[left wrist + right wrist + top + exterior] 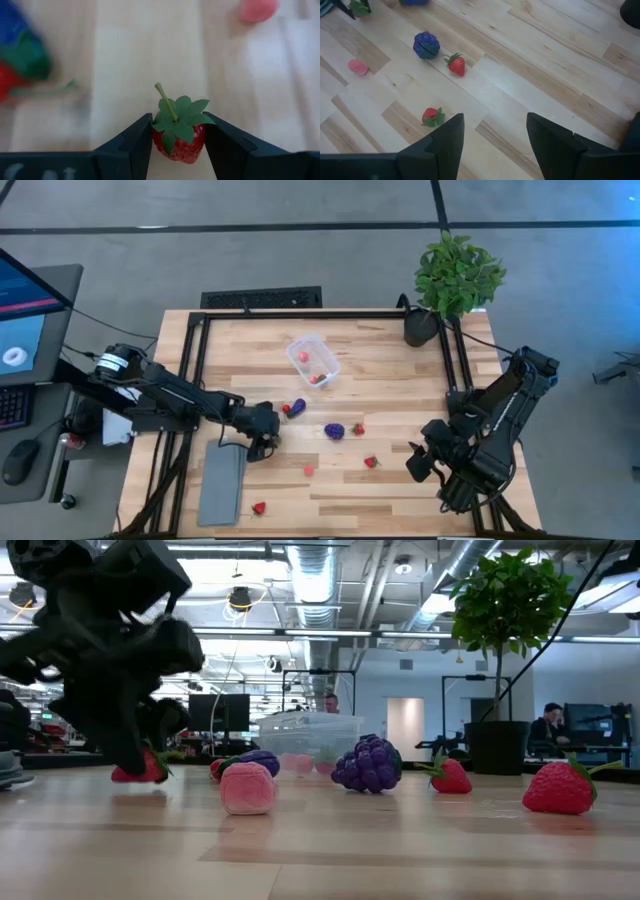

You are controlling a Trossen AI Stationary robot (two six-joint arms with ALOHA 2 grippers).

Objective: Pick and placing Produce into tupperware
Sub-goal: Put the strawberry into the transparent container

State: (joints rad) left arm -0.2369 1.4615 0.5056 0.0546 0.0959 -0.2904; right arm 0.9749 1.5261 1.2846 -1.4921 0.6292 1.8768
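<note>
My left gripper (264,440) is low over the table's near left part, shut on a small red strawberry (181,148) with a green top; in the low view the strawberry (140,773) shows at the fingers, slightly above the table. The clear tupperware (313,361) stands at the far middle with red pieces inside. Lying loose on the table are an eggplant (298,408), a purple grape cluster (334,431), strawberries (358,429) (371,462) (259,508) and a pink piece (309,471). My right gripper (425,460) hangs open above the near right, holding nothing. My left gripper pinches the strawberry's red body (159,143) between its two fingers, one on each side, just below the green top. The fingers slant down from the table's left side. The green top and stem point up toward the wrist; the low view puts the berry's underside a little above the table.
A flat grey slab (222,483) lies just to the near side of my left gripper. A potted green plant (455,275) stands at the far right corner. Bare wood lies between the loose produce and the tupperware.
</note>
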